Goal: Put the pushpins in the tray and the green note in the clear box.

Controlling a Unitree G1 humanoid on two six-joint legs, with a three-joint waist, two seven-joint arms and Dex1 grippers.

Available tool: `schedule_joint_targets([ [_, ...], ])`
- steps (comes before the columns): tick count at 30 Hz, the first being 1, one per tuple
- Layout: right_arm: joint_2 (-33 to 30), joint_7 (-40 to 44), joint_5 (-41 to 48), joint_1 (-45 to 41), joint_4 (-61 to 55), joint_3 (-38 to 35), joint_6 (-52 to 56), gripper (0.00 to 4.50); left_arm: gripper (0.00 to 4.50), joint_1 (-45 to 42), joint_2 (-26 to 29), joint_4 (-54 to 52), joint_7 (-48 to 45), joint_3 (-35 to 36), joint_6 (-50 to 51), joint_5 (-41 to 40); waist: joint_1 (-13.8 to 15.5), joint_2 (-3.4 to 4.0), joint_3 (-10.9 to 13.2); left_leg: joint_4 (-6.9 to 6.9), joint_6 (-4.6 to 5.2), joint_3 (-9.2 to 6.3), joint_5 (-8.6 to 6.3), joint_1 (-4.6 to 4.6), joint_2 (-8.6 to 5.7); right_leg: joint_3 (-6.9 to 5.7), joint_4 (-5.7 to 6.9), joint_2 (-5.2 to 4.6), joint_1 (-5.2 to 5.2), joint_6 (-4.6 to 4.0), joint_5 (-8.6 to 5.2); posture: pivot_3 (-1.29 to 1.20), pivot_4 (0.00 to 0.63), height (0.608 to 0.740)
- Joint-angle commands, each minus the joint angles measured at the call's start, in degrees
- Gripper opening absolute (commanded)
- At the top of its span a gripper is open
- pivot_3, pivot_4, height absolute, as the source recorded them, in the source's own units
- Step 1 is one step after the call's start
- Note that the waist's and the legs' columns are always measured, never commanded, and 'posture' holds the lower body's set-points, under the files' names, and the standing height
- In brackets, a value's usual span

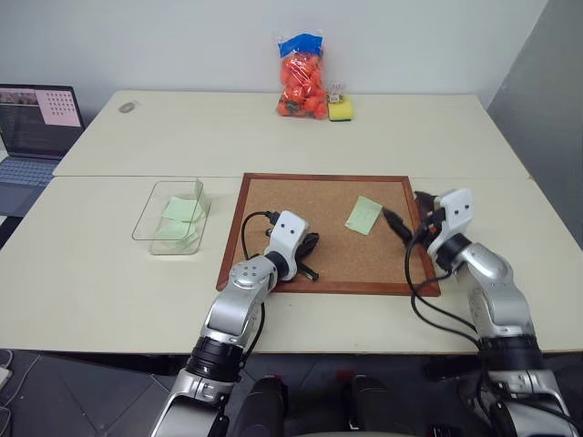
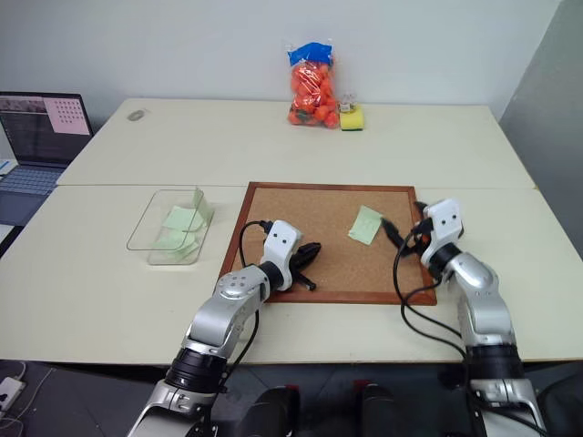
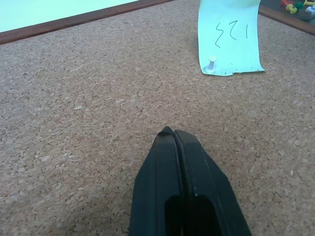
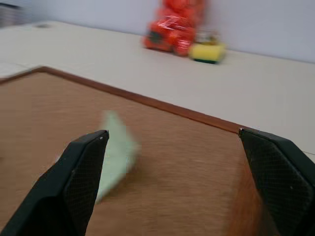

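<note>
The left arm reaches forward over the near edge of the corkboard (image 1: 323, 232), its wrist angled slightly down and toward the right. Its left pincer (image 3: 173, 133) is pressed together, the two black fingers meeting tip to tip with nothing between them, low over the bare cork.

The right arm bends in from the right edge of the corkboard, the forearm rising from the desk (image 1: 109, 264) edge and the wrist turned to the left. The right pincer (image 1: 408, 218) is spread wide and empty, roughly level, pointing toward the green note (image 1: 363, 215), which lies just beyond its tips without touching them.

The green note sits on the right half of the corkboard, fastened by one white pushpin (image 3: 211, 64) near one edge, with dark handwriting on its face. In the left wrist view, a few pushpins (image 3: 295, 7) of mixed colours, red, yellow and green among them, show past the board's frame, cut off at the picture's edge; the tray under them is hard to make out. In the head views that spot is hidden behind the right wrist.

The clear box (image 1: 146, 218) stands on the desk left of the corkboard, holding several pale green slips (image 1: 178, 218). A bag of orange items (image 1: 301, 82) and a yellow sponge (image 1: 341, 110) stand at the far side, and a laptop (image 1: 32, 137) is cut off at the left.
</note>
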Motion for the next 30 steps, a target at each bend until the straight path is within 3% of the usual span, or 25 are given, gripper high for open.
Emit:
schedule_joint_targets([
  [1,-0.7,4.3,3.0,0.3,-7.5,1.8,2.3,4.48,0.00,1.1,-0.2,0.6,-0.4,-1.7,1.3,0.0,0.0,0.00,0.0,0.00,0.00,-0.01,0.00,0.01,0.00,-0.01,0.00,0.00,0.00,0.00,0.00,0.00,0.150,0.740],
  [11,4.8,3.2,-5.2,-5.5,3.3,10.2,0.7,4.48,0.00,0.6,-0.1,0.9,-0.7,-1.7,1.3,0.1,0.0,0.00,0.0,0.00,0.00,-0.04,0.00,0.01,0.00,-0.04,-0.01,0.01,-0.01,0.00,0.00,0.00,0.150,0.740],
  [20,6.9,-1.0,-9.6,-11.7,17.9,9.0,-2.0,4.48,0.00,1.3,0.0,-0.1,-0.1,-1.4,1.7,0.0,0.1,0.00,0.0,-0.01,0.00,-0.02,0.00,0.01,0.00,-0.03,-0.01,0.00,-0.02,-0.10,0.05,0.00,0.150,0.740],
  [30,9.3,-2.2,-9.8,-14.2,23.0,7.5,-2.2,2.32,0.00,1.9,0.1,-0.9,0.2,-1.4,2.0,0.1,-0.1,0.00,0.0,-0.02,0.00,-0.03,0.00,0.01,0.00,-0.04,0.01,0.01,-0.02,-0.15,0.07,0.00,0.150,0.740],
])
